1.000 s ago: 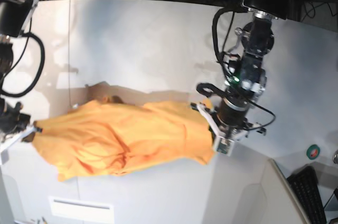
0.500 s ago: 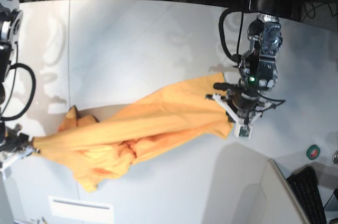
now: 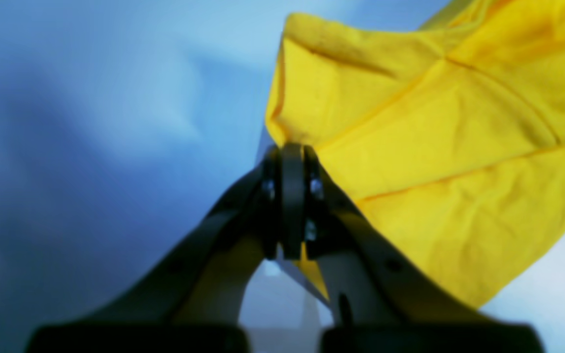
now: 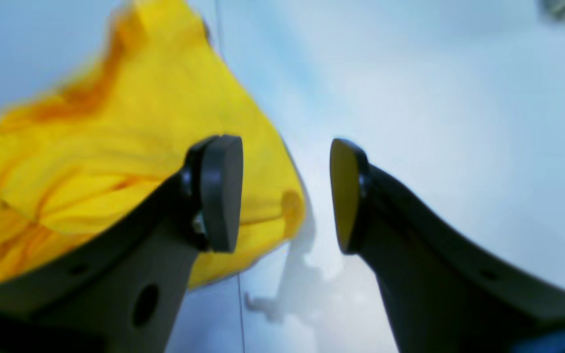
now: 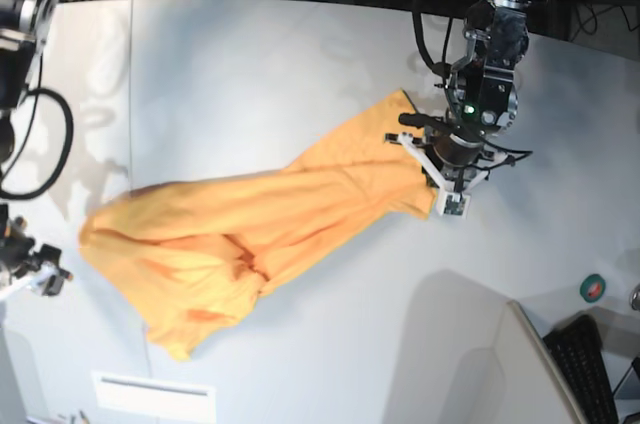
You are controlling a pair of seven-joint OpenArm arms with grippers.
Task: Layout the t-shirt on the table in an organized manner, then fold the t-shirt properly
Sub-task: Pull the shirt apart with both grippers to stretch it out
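On the table (image 5: 280, 64), left hand (image 3: 285, 162) pinches t-shirt (image 5: 260, 234).

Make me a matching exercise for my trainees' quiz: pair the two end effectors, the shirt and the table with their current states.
Things:
1. left end effector
2. right end effector
3. orange-yellow soft cloth t-shirt
4. off-white smooth table

States:
A. open, holding nothing
B. bunched, stretched diagonally
C. shut on cloth
D. lies under the garment

Pairs: 1-C, 2-A, 3-B, 4-D
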